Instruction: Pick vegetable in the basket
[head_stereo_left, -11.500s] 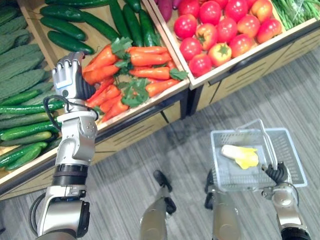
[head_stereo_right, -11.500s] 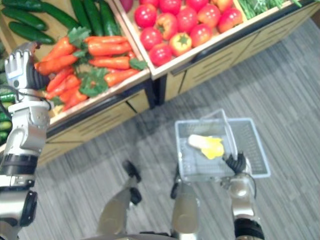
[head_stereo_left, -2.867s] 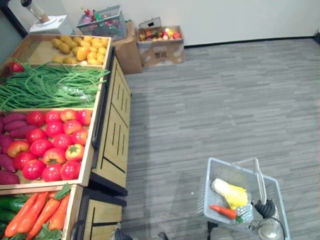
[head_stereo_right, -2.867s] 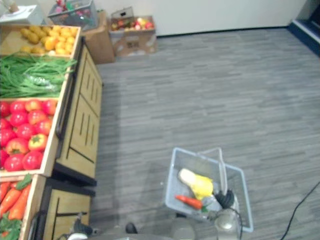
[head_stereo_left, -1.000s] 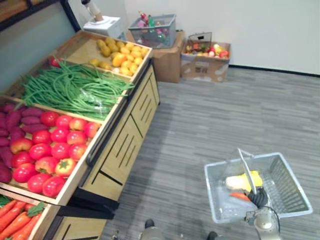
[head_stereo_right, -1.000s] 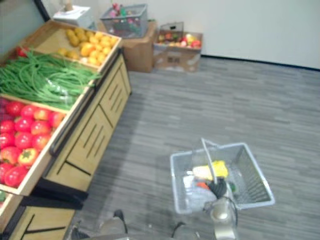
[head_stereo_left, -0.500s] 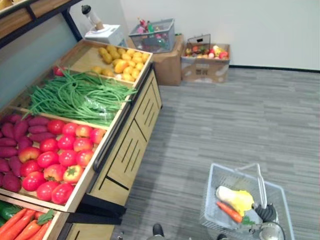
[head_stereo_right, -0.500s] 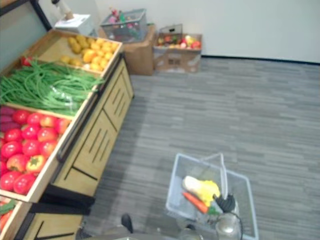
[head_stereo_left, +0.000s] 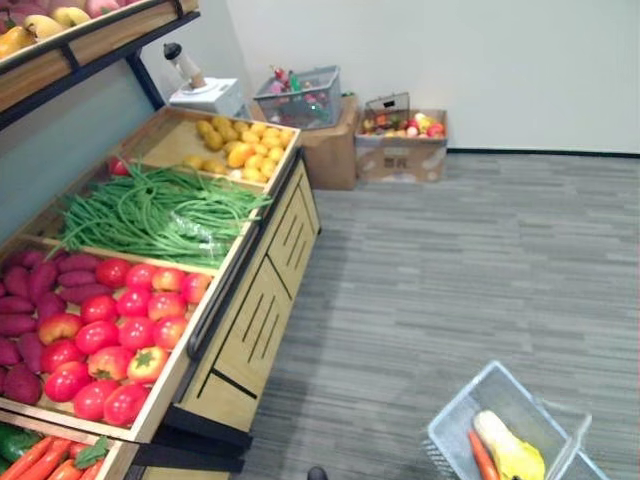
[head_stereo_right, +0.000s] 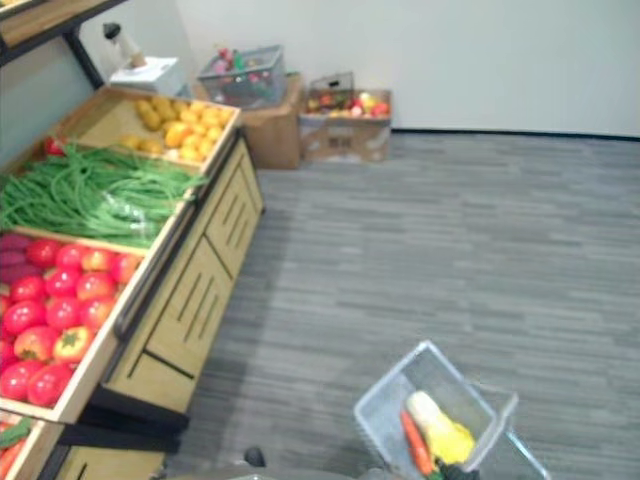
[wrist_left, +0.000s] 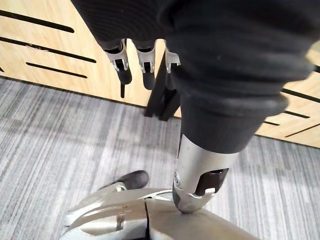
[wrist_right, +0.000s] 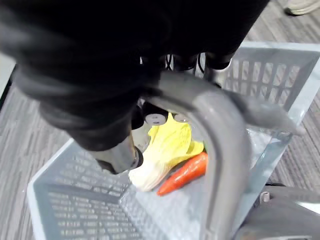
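Note:
A grey plastic basket (head_stereo_left: 468, 408) hangs at the lower right over the floor. Inside it lie an orange carrot (head_stereo_left: 482, 458) and a pale yellow cabbage (head_stereo_left: 512, 452). In the right wrist view my right hand (wrist_right: 116, 150) is curled round the basket's grey handle (wrist_right: 222, 150), with the cabbage (wrist_right: 165, 150) and the carrot (wrist_right: 185, 172) lying below it on the basket's floor. In the left wrist view my left hand (wrist_left: 142, 62) hangs with straight fingers, holding nothing, in front of the stand's wooden front.
A wooden produce stand runs down the left side with tomatoes (head_stereo_left: 125, 320), green beans (head_stereo_left: 150, 210), yellow fruit (head_stereo_left: 235, 140), purple sweet potatoes (head_stereo_left: 30, 290) and carrots (head_stereo_left: 40, 460). Cardboard boxes (head_stereo_left: 400, 145) and a wire basket (head_stereo_left: 300, 95) stand by the far wall.
The camera has swung upward, so more of the wall and stand shows. The basket now sits lower at the picture's edge, turned corner-on. My right hand keeps hold of the handle.

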